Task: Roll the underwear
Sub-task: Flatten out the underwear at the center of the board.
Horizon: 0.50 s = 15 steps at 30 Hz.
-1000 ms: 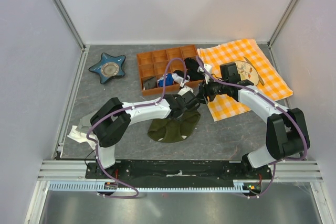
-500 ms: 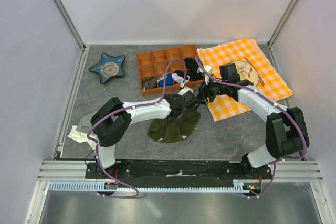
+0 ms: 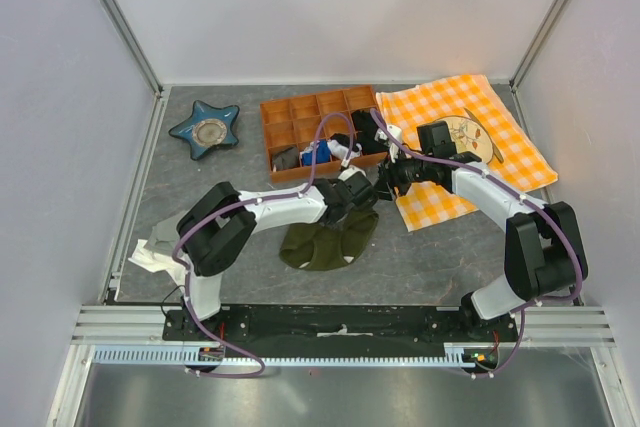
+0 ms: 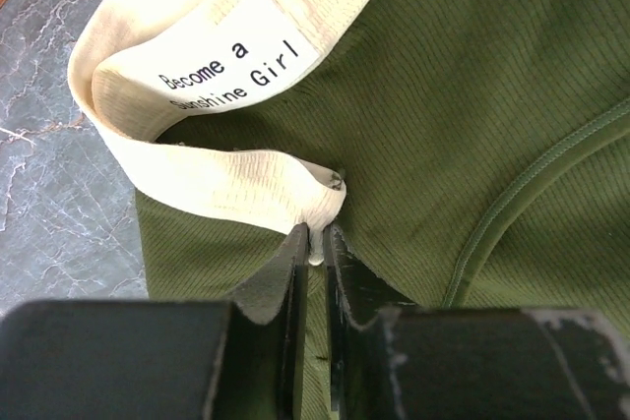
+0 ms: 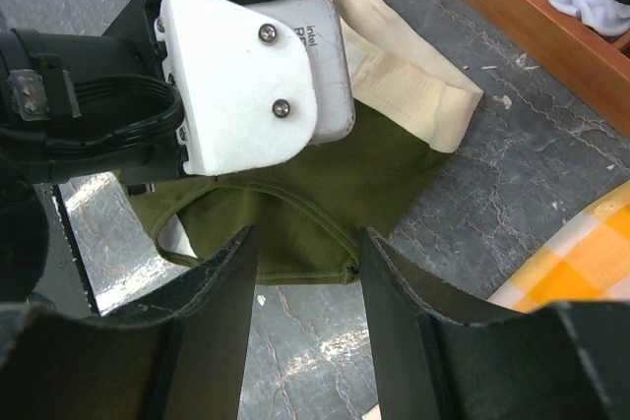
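Note:
The olive-green underwear (image 3: 322, 243) lies on the grey table in front of the orange tray. Its cream waistband (image 4: 187, 135) with a printed label loops up at the far edge. My left gripper (image 4: 315, 241) is shut on a fold of that waistband (image 3: 362, 199). In the right wrist view the green cloth (image 5: 335, 184) and waistband (image 5: 413, 95) lie under the left wrist. My right gripper (image 5: 307, 243) is open and empty, hanging well above the table by the cloth's far right corner, beside the left gripper (image 3: 385, 179).
An orange compartment tray (image 3: 310, 112) with small black, blue and white garments stands behind. An orange checked cloth (image 3: 500, 137) with a plate lies at the right. A blue star-shaped dish (image 3: 205, 129) sits at the back left. Pale cloth (image 3: 155, 247) lies at the left edge.
Almost nothing has moved. The left arm has shifted very slightly and its gripper has closed on the waistband; the right arm holds its place.

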{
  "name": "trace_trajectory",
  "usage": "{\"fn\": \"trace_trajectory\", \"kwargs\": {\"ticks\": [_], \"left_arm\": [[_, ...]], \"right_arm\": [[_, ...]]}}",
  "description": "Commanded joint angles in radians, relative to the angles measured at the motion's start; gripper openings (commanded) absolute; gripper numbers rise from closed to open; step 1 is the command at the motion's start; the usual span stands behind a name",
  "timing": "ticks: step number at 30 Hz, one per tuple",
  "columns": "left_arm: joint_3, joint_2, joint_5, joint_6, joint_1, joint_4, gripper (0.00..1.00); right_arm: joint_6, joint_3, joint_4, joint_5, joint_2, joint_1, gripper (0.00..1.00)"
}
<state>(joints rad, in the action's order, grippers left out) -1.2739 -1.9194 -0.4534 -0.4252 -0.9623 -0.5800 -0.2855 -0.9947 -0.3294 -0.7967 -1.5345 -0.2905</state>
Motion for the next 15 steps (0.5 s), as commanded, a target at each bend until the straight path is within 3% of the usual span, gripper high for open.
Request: {"fn": "trace_trajectory", "kwargs": {"ticks": [1, 8, 15], "left_arm": [[0.005, 0.083, 0.033, 0.023, 0.002, 0.019, 0.15], [0.065, 0.178, 0.123, 0.009, 0.042, 0.040, 0.04], [0.226, 0.328, 0.248, -0.020, 0.204, 0.088, 0.02]], "right_arm": [[-0.021, -0.032, 0.004, -0.036, -0.004, 0.001, 0.52], [-0.027, -0.032, -0.002, -0.042, -0.006, 0.002, 0.52], [-0.038, -0.035, -0.011, -0.048, -0.006, 0.001, 0.52]]}}
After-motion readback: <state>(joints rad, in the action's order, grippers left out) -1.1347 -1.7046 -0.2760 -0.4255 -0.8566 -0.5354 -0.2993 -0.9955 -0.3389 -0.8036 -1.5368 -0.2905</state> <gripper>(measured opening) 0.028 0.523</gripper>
